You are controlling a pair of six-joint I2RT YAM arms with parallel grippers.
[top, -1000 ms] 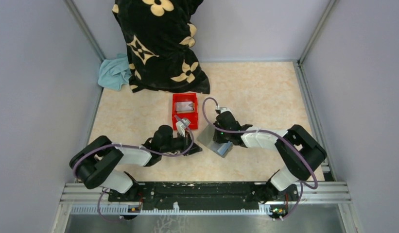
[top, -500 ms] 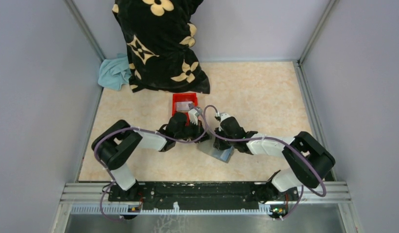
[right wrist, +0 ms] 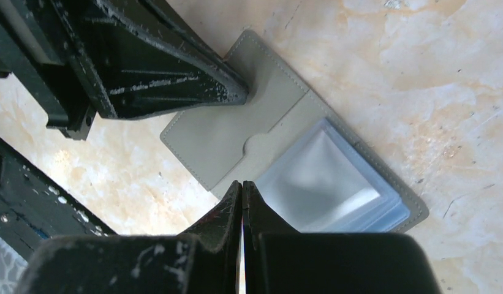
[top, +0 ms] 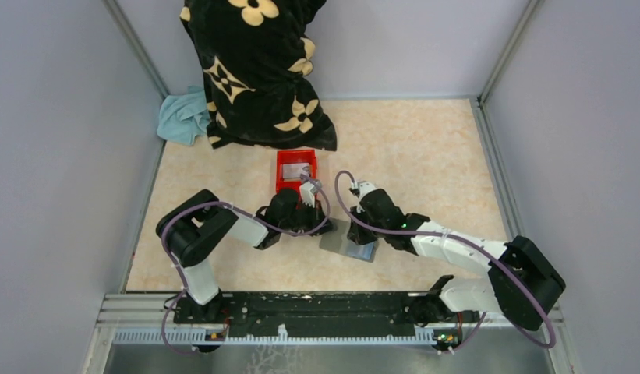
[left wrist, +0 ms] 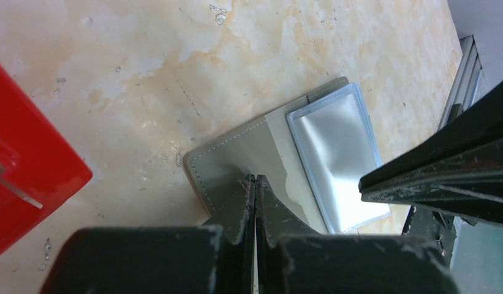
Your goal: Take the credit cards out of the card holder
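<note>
Teal cloth [top: 184, 117]: crumpled at the far left corner of the desk [left wrist: 144, 73], well apart from both pairs of fingers.
Black flowered blanket [top: 258, 70]: heaped against the back wall, far beyond the left fingers, touching the cloth.
Red bin [left wrist: 34, 165]: just to the left of the left fingers in the wrist view. It stands on the desk near the card holder and apart from it.
Credit card [top: 299, 167]: one pale silver-grey card lies flat inside the red bin, beyond the left fingers.
Left fingers [left wrist: 236, 211]: closed tight, pad against pad, with nothing visible between them. Their tips rest on the grey slip pocket of the card holder.
Card holder [left wrist: 236, 159]: lies open and flat on the desk, between the two pairs of fingers and under both sets of tips. The grey pocket half is toward the left fingers.
Clear window pocket [left wrist: 337, 162]: the shiny half of the holder, just right of the left fingertips. Whether a card sits inside it cannot be told.
Right fingers [right wrist: 221, 214]: closed tight, only a hairline between them. Their tips are lifted clear above the holder on the window pocket side, facing the left fingers across the holder.
</note>
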